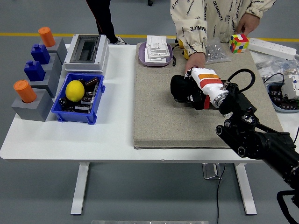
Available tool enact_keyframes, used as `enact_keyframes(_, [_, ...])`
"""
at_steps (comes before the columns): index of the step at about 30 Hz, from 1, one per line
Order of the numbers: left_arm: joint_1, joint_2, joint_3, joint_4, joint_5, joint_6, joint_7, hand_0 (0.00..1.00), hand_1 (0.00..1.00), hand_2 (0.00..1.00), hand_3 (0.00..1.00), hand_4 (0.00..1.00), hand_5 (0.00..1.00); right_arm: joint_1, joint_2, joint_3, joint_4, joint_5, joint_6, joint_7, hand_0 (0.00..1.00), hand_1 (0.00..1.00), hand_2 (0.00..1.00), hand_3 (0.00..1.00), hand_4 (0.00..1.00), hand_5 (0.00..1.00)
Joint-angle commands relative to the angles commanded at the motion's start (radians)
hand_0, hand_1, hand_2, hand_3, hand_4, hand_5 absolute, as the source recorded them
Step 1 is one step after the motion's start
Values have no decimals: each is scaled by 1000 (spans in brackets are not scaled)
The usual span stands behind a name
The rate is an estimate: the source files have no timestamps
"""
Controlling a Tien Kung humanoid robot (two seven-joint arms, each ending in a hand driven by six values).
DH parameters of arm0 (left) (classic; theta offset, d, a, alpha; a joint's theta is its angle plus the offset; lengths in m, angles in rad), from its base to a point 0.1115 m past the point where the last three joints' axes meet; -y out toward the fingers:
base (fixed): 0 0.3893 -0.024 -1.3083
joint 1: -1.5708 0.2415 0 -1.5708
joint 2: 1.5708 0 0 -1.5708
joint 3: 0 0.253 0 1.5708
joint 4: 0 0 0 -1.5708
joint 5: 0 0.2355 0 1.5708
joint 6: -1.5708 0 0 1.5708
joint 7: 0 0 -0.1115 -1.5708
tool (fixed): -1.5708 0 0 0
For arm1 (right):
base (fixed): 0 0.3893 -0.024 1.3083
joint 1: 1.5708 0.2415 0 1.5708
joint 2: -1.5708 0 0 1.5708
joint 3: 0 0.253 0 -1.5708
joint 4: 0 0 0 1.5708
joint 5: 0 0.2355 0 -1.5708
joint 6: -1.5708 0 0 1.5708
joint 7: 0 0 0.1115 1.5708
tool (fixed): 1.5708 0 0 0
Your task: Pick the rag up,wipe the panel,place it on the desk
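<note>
White right robot hand [187,89], fingers curled onto dark rag [180,88] over flat black panel [183,95]: suggest even downward pressure, full-width strokes.

The robot's right hand [189,88] presses a black rag [179,87] on the grey felt mat [159,107]; a person's hand [194,61] rests just behind it.
</note>
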Motion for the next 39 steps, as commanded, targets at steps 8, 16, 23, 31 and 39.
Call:
enact_keyframes(8, [1, 0, -8, 0, 6, 1, 3, 642, 693, 734, 565, 596, 468, 11, 0, -28, 3, 5, -1, 1, 207, 320, 392, 394, 973, 9])
enact_keyframes(16, [-4, 0, -4, 0, 2, 0, 1, 643, 692, 734, 565, 598, 470, 19, 0, -55, 7, 13, -1, 1, 207, 321, 392, 394, 973, 10])
enact_keyframes(23, [-5, -1, -3, 0, 2, 0, 1, 643, 692, 734, 566, 598, 469, 26, 0, -67, 7, 15, -1, 1, 207, 320, 392, 394, 973, 10])
enact_keyframes(31, [-3, 0, -8, 0, 5, 1, 3, 642, 692, 734, 565, 597, 469, 46, 0, -76, 22, 16, -3, 1, 206, 320, 392, 394, 974, 14])
enact_keyframes(39, [-4, -2, -7, 0, 3, 0, 2, 642, 692, 734, 565, 597, 469, 37, 0, -89, 17, 20, -2, 1, 206, 320, 392, 393, 974, 15])
